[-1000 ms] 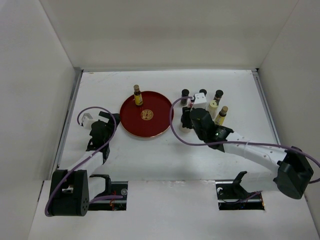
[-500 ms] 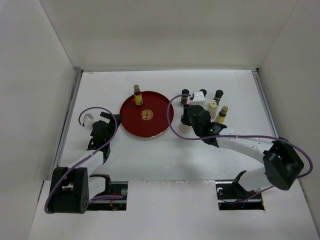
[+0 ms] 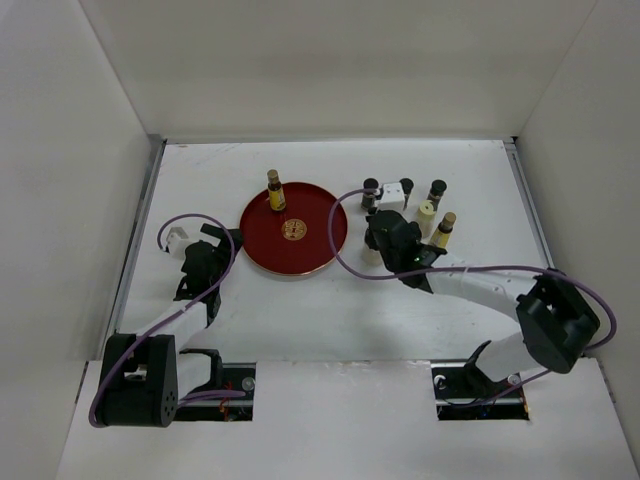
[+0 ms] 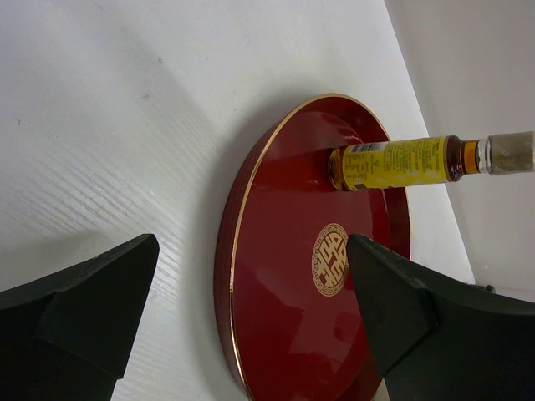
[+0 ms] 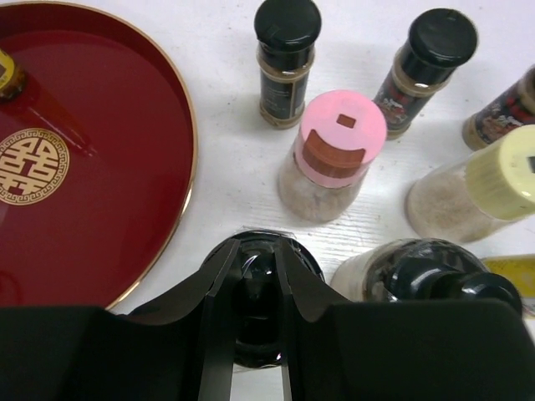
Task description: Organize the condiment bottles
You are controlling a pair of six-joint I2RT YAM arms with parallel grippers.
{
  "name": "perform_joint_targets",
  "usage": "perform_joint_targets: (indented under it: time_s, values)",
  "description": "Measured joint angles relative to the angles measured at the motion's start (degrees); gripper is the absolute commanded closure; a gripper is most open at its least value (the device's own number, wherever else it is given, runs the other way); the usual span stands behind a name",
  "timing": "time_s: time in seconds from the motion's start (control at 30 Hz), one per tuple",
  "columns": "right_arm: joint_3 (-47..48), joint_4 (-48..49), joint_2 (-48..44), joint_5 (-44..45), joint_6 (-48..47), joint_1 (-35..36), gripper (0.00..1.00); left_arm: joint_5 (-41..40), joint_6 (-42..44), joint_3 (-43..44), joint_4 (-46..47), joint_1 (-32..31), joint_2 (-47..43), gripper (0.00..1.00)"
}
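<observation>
**One bottle in the clamp, one already on the tray**

Right gripper (image 5: 257,261) first: its fingers are pressed together on the round lid of a black-capped bottle (image 5: 255,313), taken at a slant. The body below is hidden, so its contents can't be called. Just beside it at three o'clock sits a dark-lidded jar (image 5: 418,271), crowding the gripper housing. At one o'clock stands the pink-capped jar (image 5: 338,154) with whitish contents, and at two o'clock the pale-yellow-capped jar (image 5: 489,188). Up at twelve, a slim dark bottle (image 5: 287,58), with a second slim bottle (image 5: 428,63) to its right. The whole cluster stands on the white table (image 5: 226,180). Over at ten o'clock lies the red tray (image 5: 117,92).

Across the tray, the left gripper (image 4: 251,251) sits low near its eight o'clock edge, fingers spread wide with nothing between them. A yellow-labelled bottle (image 4: 397,161) stands upright on the tray at eleven o'clock in the overhead view.

Handling call: these look like small, light, rigid glass pieces, smooth and breakable. The cap gives a fair hold, but a narrow bottle could swing beneath it. A straight lift looks wise, given that jar so close at three o'clock.
</observation>
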Motion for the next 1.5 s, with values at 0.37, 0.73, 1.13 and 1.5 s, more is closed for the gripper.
perform_joint_targets:
  time_s: [0.37,0.73,1.13,1.5]
  values:
    - [15.0,-0.3,2.4,0.0,-2.6,2.4,0.83,-0.1,0.0,0.0,0.1,0.0,0.2,0.00]
    - [41.9,1.7,33.1,-8.1,-3.2,1.9,0.83,0.0,0.0,0.0,0.5,0.0,1.4,0.00]
    - [49.4,0.5,41.0,-10.5,-2.8,-0.7,0.57,0.1,0.0,0.0,1.4,0.0,2.9,0.00]
    - [39.3,3.4,32.1,-10.8,-1.6,-0.4,0.35,0.1,0.0,0.0,2.1,-0.2,3.2,0.00]
